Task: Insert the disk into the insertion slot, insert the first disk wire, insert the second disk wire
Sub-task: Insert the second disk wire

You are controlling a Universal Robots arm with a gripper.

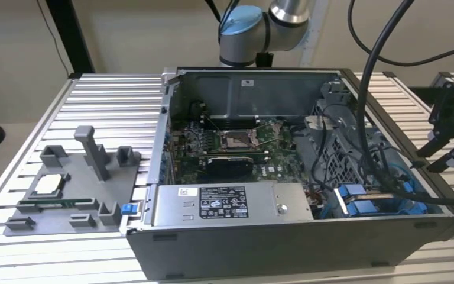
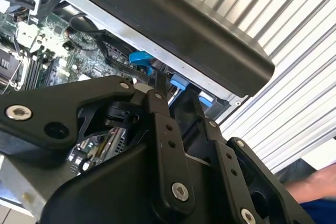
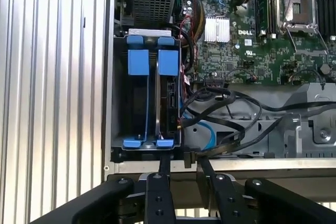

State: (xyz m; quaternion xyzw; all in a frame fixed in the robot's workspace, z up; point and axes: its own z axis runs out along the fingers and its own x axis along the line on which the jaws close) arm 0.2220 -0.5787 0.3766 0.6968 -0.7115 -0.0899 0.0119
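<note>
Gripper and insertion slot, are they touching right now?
Apart. In the exterior view the gripper hangs higher, toward the exterior view's right of the insertion slot, with a clear gap between them.

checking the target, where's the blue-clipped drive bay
The insertion slot sits at the exterior view's right of the stickered grey box, inside the open case.

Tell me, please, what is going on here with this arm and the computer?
A robot arm is working on an open computer case. Its hand hangs open and empty at the case's rim, just beside the slot with blue clips. A disk seems to stand in that slot already. Black wires lie loose beside it.
</note>
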